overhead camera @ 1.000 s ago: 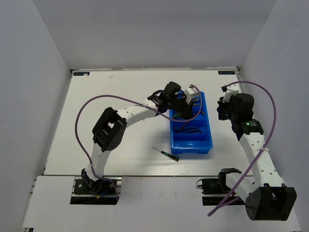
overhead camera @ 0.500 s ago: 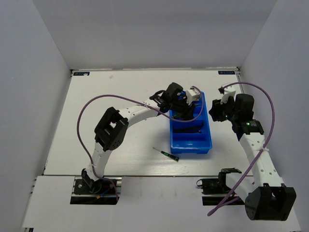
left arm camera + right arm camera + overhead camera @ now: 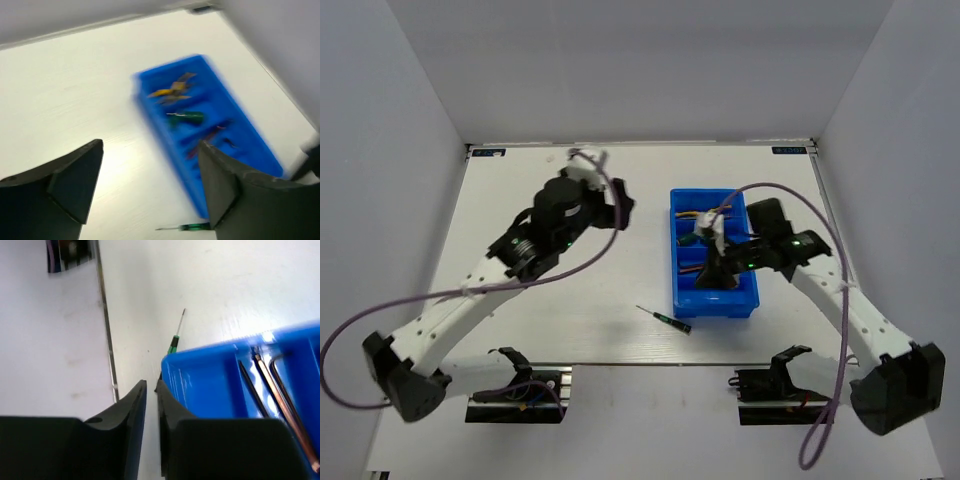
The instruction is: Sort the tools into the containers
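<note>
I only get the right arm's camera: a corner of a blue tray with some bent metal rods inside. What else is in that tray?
Observer: The tray's far compartment holds yellow-handled pliers.
Operator: I also see a little green-tipped stick outside the tray. Is it alone out there?
Observer: From above, that thin screwdriver is the only tool I can see lying on the table, just off the tray's near left corner.
Operator: And where's the other arm?
Observer: The left claw hangs over the table well to the left of the tray, wide open with nothing in it.
</note>
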You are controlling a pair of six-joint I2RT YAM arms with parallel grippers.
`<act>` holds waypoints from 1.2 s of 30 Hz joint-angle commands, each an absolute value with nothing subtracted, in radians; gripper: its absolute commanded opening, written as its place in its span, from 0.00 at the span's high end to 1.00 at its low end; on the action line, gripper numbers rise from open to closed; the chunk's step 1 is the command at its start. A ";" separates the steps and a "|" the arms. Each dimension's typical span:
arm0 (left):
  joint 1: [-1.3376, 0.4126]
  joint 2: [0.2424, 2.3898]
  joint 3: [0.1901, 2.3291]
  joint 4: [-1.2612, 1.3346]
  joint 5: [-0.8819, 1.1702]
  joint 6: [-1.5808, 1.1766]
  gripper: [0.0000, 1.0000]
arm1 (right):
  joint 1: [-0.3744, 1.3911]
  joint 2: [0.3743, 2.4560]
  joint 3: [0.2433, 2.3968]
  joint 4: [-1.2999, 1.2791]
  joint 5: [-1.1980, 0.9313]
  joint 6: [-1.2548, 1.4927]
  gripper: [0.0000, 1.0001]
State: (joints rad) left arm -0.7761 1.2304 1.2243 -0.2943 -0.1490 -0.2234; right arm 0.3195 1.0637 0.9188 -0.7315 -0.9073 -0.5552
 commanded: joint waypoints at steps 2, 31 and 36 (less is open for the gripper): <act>-0.683 1.172 1.045 -0.577 -0.500 -0.345 0.07 | 0.660 1.224 1.075 -0.753 -0.663 -0.543 0.71; -0.624 0.658 0.775 -0.614 -0.723 -0.430 0.06 | 1.120 1.983 1.542 -1.071 0.057 -0.316 0.57; -0.624 0.638 0.775 -0.604 -0.723 -0.430 0.06 | 1.117 2.008 1.511 -1.055 0.063 -0.304 0.57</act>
State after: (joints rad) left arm -0.6273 0.6514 0.7639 -0.6094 -0.7006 -0.4206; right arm 1.1149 1.9957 1.5230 -1.0470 0.0532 -0.3206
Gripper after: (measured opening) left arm 0.940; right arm 0.428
